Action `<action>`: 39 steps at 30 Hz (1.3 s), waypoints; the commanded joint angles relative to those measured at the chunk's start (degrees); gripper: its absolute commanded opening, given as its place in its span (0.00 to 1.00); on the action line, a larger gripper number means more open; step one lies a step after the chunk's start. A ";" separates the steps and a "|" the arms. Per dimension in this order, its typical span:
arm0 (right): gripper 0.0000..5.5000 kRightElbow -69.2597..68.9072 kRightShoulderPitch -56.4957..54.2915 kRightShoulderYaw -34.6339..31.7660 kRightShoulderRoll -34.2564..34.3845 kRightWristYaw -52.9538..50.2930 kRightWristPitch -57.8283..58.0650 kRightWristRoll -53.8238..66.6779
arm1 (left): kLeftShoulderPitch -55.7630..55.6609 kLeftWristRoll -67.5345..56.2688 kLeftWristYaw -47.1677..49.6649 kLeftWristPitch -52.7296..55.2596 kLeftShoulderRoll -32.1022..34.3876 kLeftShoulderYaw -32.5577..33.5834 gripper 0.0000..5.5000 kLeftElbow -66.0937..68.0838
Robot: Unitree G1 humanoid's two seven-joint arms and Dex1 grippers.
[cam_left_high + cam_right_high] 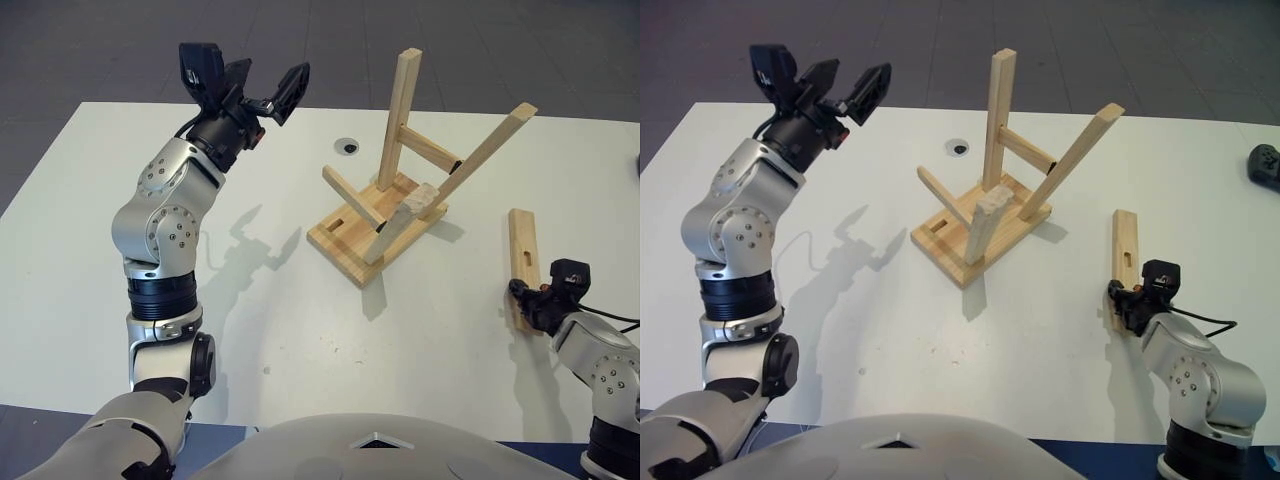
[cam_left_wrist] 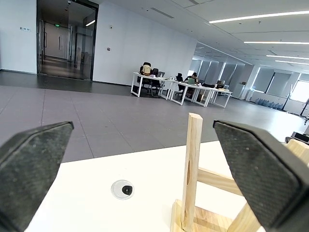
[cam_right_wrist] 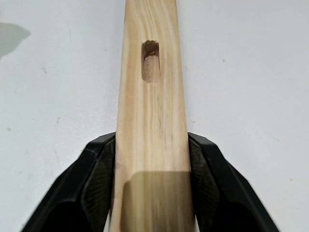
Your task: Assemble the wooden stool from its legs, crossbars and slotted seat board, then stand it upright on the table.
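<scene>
Right gripper (image 1: pixel 528 300) clamps the near half of the loose leg (image 3: pixel 150 111), which lies flat on the table (image 1: pixel 100 180) on my right side, well apart from the half-built stool (image 1: pixel 985 225). Its pads (image 3: pixel 104 169) sit tight on both long faces, mortise slot (image 3: pixel 150 60) facing up just ahead of them. Left gripper (image 1: pixel 265 88) hangs high over the table's far left w/ fingers (image 2: pixel 256 164) spread wide, nothing in them, pointed level out over the far edge. Seat board (image 1: pixel 345 245) lies mid-table, legs up: three legs standing in it, with two crossbars. My worries: grip is in the near half of the leg, so on lift the long free end prob. sags or swivels in the pads. Carried over, that end could clip a standing leg and knock it out. Also nothing steadies the board, so pushing the leg into its slot may just shove the whole assy across the table.
</scene>
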 commanded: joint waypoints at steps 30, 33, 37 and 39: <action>0.37 -17.15 -17.56 22.83 -3.01 23.78 -37.63 -15.53 | -19.50 -52.41 19.67 23.53 -7.36 6.11 0.98 5.36; 0.37 -18.30 -15.84 23.10 -4.10 26.18 -34.55 -13.32 | -19.19 -52.39 19.42 23.49 -6.83 5.15 0.98 4.80; 0.37 -18.72 -15.62 22.77 -4.32 26.81 -33.83 -13.38 | -18.86 -52.45 19.80 22.72 -6.43 4.56 0.95 4.35; 0.37 -18.82 -15.65 22.69 -4.30 27.08 -33.46 -13.23 | -18.67 -52.55 20.07 22.31 -6.33 4.40 0.90 4.05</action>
